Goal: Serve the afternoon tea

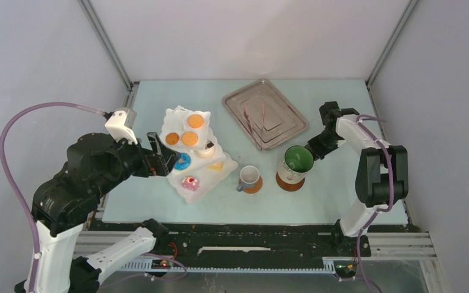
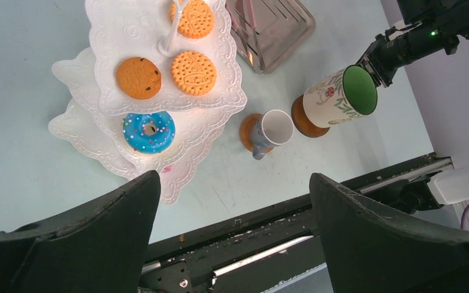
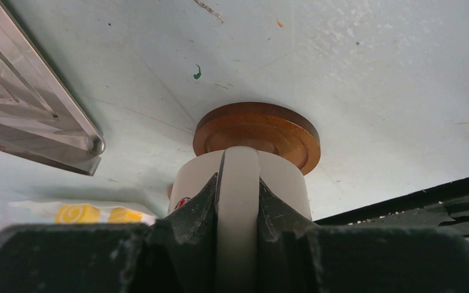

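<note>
The afternoon tea stand (image 1: 177, 117), white, scalloped and three-tiered, stood left of centre on a pale green tabletop (image 1: 330, 201). A rectangular silver metal tray (image 1: 242, 101) lay behind it, toward the far edge, set at an angle.

The left gripper (image 1: 162, 155) hung just beside the stand's left side, its jaws spread wide with nothing between them. The right gripper (image 1: 313, 148) reached in from the right, its jaws narrow and clamped on the white handle of the green-lined mug (image 1: 293, 171).

The mug, white with a leafy print, sat right of the stand with its base just above a brown coaster (image 3: 256, 131). Between mug and stand, a small cup (image 1: 250, 177) with a white inside rested on a second brown coaster (image 2: 247, 131).

Three orange round biscuits (image 2: 193, 72) lay on the top tier. A blue doughnut (image 2: 149, 131) with sprinkles sat on the middle tier. On the lowest tier were a small pink cake (image 1: 190, 182) and a yellow cake slice (image 1: 217, 165).
</note>
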`<state>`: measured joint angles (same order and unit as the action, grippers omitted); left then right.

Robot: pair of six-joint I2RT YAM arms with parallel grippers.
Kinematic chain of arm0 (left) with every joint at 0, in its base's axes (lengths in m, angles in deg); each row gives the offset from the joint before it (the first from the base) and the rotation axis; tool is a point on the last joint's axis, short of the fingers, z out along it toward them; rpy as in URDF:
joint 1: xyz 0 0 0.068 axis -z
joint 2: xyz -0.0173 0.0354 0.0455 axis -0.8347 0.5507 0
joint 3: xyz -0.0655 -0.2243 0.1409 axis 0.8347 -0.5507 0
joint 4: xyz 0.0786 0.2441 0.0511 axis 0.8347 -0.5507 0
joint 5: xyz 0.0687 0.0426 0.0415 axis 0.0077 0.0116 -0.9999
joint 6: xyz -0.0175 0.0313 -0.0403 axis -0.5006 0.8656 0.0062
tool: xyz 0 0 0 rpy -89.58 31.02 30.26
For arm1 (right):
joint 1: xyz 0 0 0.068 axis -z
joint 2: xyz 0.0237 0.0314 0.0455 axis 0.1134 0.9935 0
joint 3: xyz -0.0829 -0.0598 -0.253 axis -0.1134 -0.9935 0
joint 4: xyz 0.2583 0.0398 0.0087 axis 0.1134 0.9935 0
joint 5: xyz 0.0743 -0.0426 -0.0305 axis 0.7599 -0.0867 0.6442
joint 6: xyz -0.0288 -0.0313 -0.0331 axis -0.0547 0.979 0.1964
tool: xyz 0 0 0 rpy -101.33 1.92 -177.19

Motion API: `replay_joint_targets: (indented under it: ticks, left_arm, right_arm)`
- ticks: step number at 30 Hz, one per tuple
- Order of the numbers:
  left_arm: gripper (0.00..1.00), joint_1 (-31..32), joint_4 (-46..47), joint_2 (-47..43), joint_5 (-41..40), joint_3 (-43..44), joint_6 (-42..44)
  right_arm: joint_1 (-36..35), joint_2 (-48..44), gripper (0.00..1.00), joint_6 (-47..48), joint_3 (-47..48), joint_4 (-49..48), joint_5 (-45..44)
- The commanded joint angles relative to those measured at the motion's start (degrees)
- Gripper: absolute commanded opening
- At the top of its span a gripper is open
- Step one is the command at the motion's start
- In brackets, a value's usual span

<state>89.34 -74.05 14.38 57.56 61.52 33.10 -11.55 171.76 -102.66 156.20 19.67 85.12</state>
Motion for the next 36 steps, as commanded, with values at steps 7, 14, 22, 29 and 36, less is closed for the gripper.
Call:
replay_joint_targets:
  ticks: [7, 14, 22, 29, 36]
  left_arm:
    - [1.0, -0.15, 1.54, -0.17, -2.49, 1.42, -0.73]
    - [1.0, -0.19, 2.02, -0.18, -2.29, 1.01, -0.72]
    - [1.0, -0.16, 1.68, -0.18, -2.52, 1.05, -0.58]
    - [1.0, -0.15, 1.39, -0.23, -2.54, 1.2, -0.29]
    - [1.0, -0.15, 0.95, -0.36, -2.76, 1.27, -0.01]
  right_arm:
    - [-2.64, 0.94, 0.0, -3.47, 4.07, 5.25, -4.77]
    - [-3.76, 2.71, 0.0, -3.61, 4.08, 3.84, -5.43]
    - [-4.81, 3.76, 0.0, -4.05, 4.09, 2.88, -5.25]
    - [-5.03, 4.25, 0.0, -4.13, 4.04, 1.71, -5.59]
    - [-5.15, 4.66, 0.11, -2.61, 4.1, 1.07, -6.03]
